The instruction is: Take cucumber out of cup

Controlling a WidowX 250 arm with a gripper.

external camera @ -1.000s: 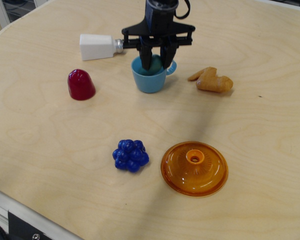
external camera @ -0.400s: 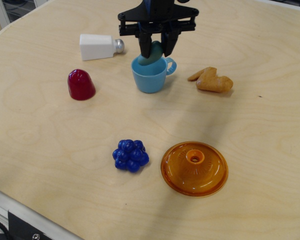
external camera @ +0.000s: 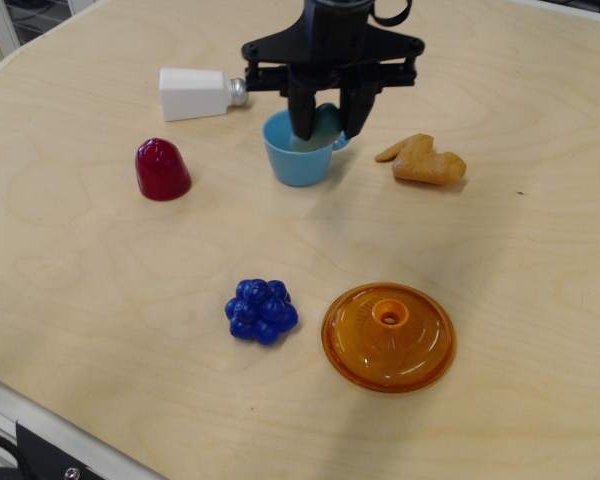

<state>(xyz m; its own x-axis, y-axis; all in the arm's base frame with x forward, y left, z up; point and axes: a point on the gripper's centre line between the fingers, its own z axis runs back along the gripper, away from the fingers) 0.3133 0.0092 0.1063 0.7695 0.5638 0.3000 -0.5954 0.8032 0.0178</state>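
Now we see gripper pinching cucumber between jaws, above cup rim toward handle side, near table's far edge.

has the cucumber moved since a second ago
Yes. The cucumber, held in the tool, has risen out of the cup and shifted right, toward its handle side.

The teal-green cucumber, mostly hidden between dark fingers, hangs just above the mouth of the light blue cup, which stands upright on the desk, handle to the right.
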